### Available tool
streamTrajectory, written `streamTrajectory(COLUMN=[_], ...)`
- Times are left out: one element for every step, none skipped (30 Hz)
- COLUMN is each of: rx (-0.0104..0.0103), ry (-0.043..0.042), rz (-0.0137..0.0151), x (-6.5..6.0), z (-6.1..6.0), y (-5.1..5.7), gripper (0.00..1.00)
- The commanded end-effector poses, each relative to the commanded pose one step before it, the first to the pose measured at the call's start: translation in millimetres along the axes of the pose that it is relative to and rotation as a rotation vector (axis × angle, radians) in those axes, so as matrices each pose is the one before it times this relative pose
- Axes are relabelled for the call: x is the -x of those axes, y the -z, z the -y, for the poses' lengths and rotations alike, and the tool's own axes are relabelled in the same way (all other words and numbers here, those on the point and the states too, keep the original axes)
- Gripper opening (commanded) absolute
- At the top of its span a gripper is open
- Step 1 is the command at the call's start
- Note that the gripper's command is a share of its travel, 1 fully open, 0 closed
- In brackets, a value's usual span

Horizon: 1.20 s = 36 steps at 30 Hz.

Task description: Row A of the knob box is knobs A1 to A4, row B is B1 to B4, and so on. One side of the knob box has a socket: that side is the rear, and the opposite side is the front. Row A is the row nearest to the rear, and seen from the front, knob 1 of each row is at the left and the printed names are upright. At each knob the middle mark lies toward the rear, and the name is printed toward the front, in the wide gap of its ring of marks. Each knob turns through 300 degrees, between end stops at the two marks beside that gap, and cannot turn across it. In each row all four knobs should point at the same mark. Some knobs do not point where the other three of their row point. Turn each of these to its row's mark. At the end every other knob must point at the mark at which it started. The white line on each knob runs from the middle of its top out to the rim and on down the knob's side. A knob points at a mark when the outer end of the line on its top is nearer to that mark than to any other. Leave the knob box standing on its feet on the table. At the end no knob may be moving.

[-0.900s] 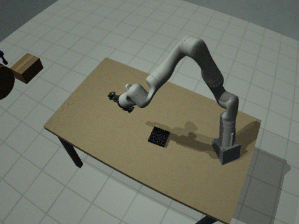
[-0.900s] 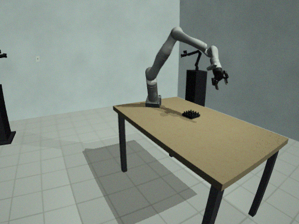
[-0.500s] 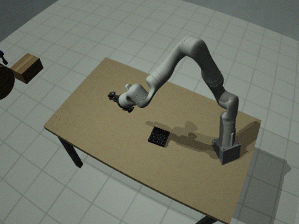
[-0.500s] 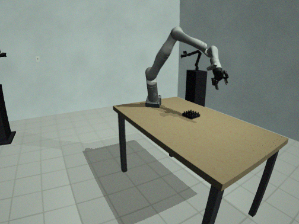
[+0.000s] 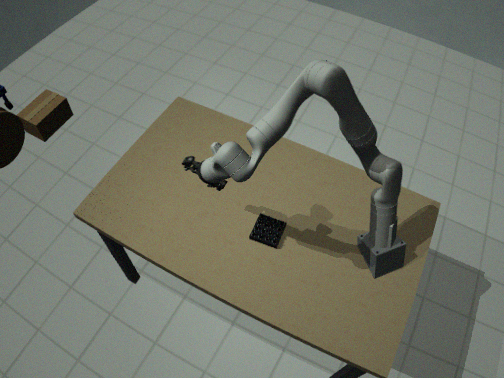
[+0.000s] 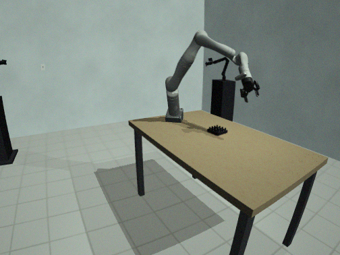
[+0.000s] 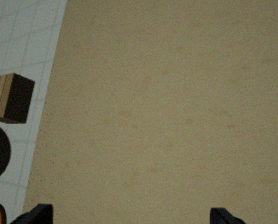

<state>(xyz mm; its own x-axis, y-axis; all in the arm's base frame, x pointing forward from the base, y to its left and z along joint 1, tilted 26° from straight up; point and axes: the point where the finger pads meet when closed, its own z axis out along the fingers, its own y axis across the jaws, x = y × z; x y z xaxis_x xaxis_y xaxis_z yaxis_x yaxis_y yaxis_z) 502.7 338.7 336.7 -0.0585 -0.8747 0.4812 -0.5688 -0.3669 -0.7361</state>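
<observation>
The knob box (image 5: 268, 230) is a small black square box with several knobs, standing on the wooden table near the arm's base; it also shows in the exterior view (image 6: 216, 129). The knobs' lines and marks are too small to read. My gripper (image 5: 202, 173) is open and empty, held high above the table, well away from the box toward the table's far side; it also shows in the exterior view (image 6: 249, 92). In the wrist view only the two fingertips show at the bottom corners (image 7: 132, 216), over bare table top; the box is out of that view.
The arm's base (image 5: 381, 254) stands on the table's edge close to the box. A brown cardboard box (image 5: 46, 114) and a dark round object (image 5: 7, 138) are on the floor beyond the table. A black pedestal (image 6: 222, 98) stands behind the table.
</observation>
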Motion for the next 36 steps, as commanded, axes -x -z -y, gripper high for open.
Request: streamTrajectory(rx=[0.00703,0.00397,0.00452,0.00506,0.00561,0.0,0.0,0.00614,0.00665,0.00714,0.00759,0.00801,0.00838,0.00871,0.00898,0.00919,0.00934,0.00942,0.00943,0.00938,0.00925,0.00905,0.0,0.0,0.00878,0.00845,0.00806,0.00761,0.00711,0.00657,0.00599,0.00538,0.00476,0.00413,0.0035,0.00288], ry=[0.02079,0.01335,0.01523,0.01714,0.01906,0.0,0.0,0.02098,0.02288,0.02475,0.02658,0.02835,0.03005,0.03166,0.03319,0.03462,0.03595,0.03716,0.03825,0.03922,0.04005,0.04076,0.0,0.0,0.04134,0.04178,0.04209,0.04226,0.0423,0.0422,0.04198,0.04163,0.04115,0.04056,0.03985,0.03902], rz=[0.00323,0.0025,0.00291,0.00335,0.00382,0.0,0.0,0.00432,0.00485,0.0054,0.00599,0.0066,0.00724,0.00789,0.00857,0.00925,0.00995,0.01064,0.01133,0.01201,0.01267,0.0133,0.0,0.0,0.0139,0.01446,0.01497,0.01542,0.01581,0.01613,0.01638,0.01655,0.01664,0.01666,0.01659,0.01645], x=[-0.5,0.37,0.44,0.53,0.63,0.0,0.0,0.74,0.87,1.01,1.17,1.34,1.53,1.74,1.96,2.2,2.45,2.72,3.0,3.28,3.57,3.87,0.0,0.0,4.16,4.46,4.74,5.02,5.28,5.53,5.75,5.96,6.13,6.28,6.39,6.48], z=[-4.05,-2.43,-2.77,-3.12,-3.48,0.0,0.0,-3.83,-4.19,-4.53,-4.87,-5.2,-5.51,-5.81,-6.08,-6.33,-6.56,-6.76,-6.93,-7.07,-7.17,-7.25,0.0,0.0,-7.28,-7.28,-7.25,-7.18,-7.07,-6.93,-6.77,-6.57,-6.35,-6.1,-5.84,-5.55], y=[-2.16,-1.15,-1.3,-1.46,-1.62,0.0,0.0,-1.78,-1.93,-2.08,-2.22,-2.35,-2.48,-2.59,-2.7,-2.79,-2.88,-2.95,-3.01,-3.05,-3.09,-3.11,0.0,0.0,-3.12,-3.12,-3.11,-3.08,-3.05,-3.01,-2.95,-2.89,-2.82,-2.75,-2.66,-2.58], gripper=[1.0,1.0,1.0,1.0,1.0,1.0,1.0,1.0,1.0,1.0,1.0,1.0,1.0,1.0,1.0,1.0,1.0,1.0,1.0,1.0,1.0,1.0,1.0,1.0,1.0,1.0,1.0,1.0,1.0,1.0,1.0,1.0,1.0,1.0,1.0,1.0])
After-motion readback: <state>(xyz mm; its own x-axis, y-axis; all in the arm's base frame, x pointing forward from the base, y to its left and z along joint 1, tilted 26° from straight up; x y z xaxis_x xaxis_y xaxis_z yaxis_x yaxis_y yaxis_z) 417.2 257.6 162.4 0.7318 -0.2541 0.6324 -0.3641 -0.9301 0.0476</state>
